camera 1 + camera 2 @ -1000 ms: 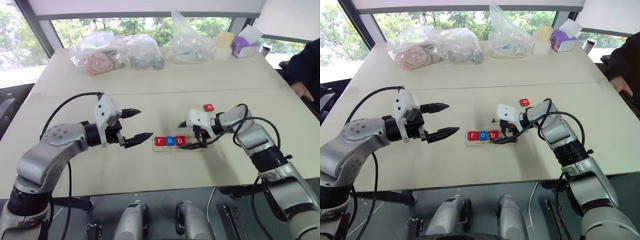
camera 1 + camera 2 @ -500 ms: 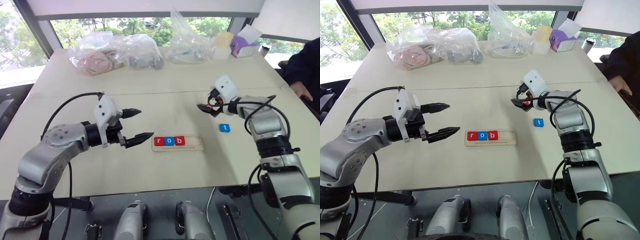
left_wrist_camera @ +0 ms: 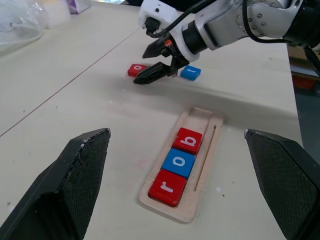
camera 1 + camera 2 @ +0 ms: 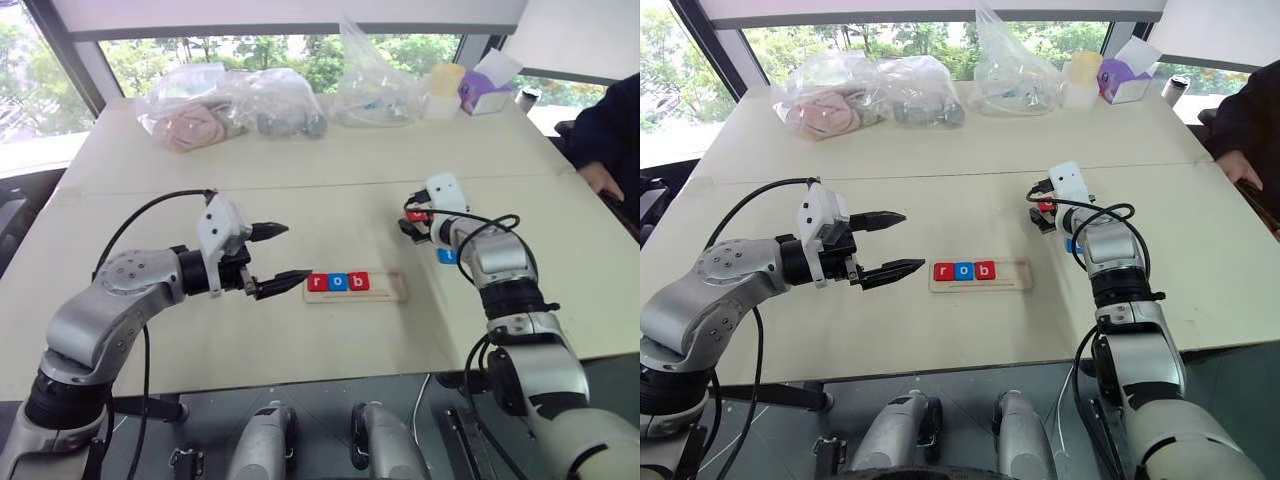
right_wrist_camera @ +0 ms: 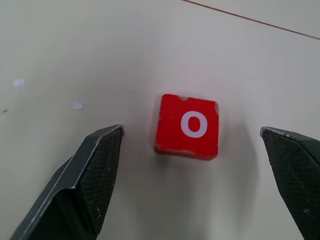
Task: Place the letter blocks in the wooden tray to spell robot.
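Red o (image 5: 187, 125) flat on table between our right gripper's (image 5: 192, 185) spread fingers (left gripper (image 4: 277, 258) also wide, empty). Tray (image 4: 390, 292) holds r-o-b. Risk: off-centre closing skids tile away.

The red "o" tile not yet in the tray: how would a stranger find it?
Start at the wooden tray holding r, o, b. Beyond its empty end, the open right gripper hovers over two loose tiles. Yours is the red tile; its neighbour is blue.

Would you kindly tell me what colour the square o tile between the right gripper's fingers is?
Red, with a white letter: the square o tile shows best in the right wrist view.
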